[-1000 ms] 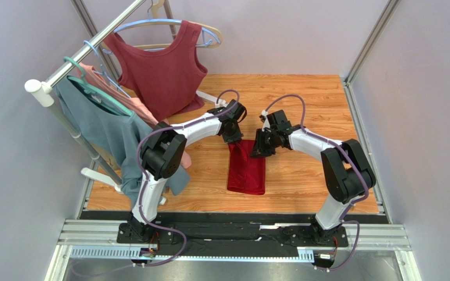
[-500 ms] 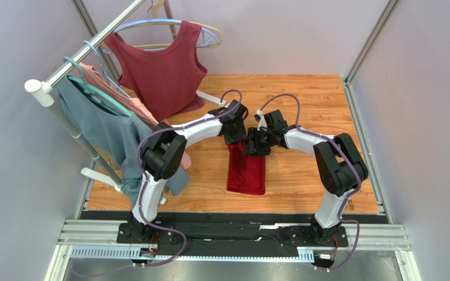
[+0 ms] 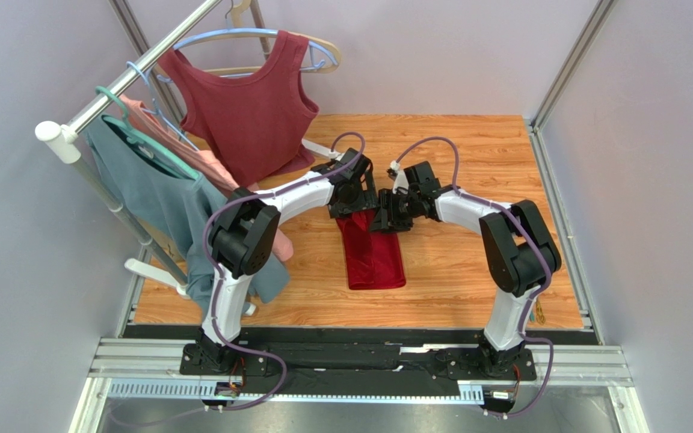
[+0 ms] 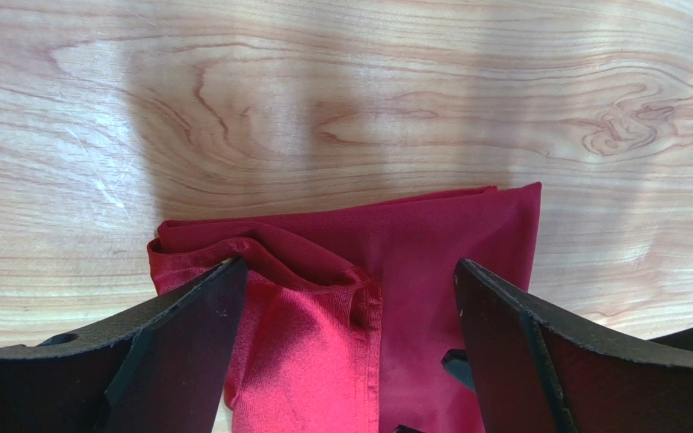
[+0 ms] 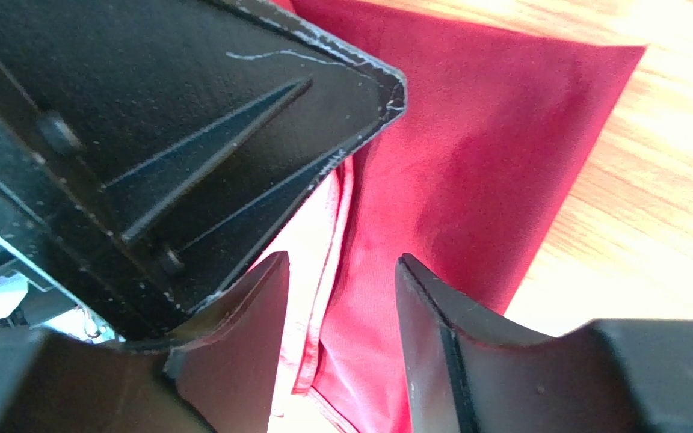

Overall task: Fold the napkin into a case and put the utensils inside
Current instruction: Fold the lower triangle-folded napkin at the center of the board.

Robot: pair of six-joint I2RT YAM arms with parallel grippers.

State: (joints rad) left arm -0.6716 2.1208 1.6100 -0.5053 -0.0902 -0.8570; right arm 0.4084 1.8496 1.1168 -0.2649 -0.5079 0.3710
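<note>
The crimson napkin point(image 3: 374, 260) lies on the wooden table as a narrow folded oblong, its far end rumpled. My left gripper point(image 3: 352, 207) hangs over that far end, jaws wide open point(image 4: 348, 271), with the cloth point(image 4: 413, 239) and a raised fold lying loose between its fingers. My right gripper point(image 3: 386, 218) is close beside it on the right, also open point(image 5: 341, 262), straddling a hemmed edge of the napkin point(image 5: 477, 153) without pinching it. The left gripper's finger point(image 5: 187, 135) fills the upper left of the right wrist view. The utensils show partly beside the right arm's base.
A clothes rack stands at the left with a maroon sleeveless top point(image 3: 251, 108), a teal garment point(image 3: 156, 194) and a pink one on hangers. Its white foot point(image 3: 320, 150) reaches onto the table behind the grippers. Grey walls close in both sides.
Both grippers have opened and shifted left. The napkin's far end went left with them and now lies rumpled and released.
</note>
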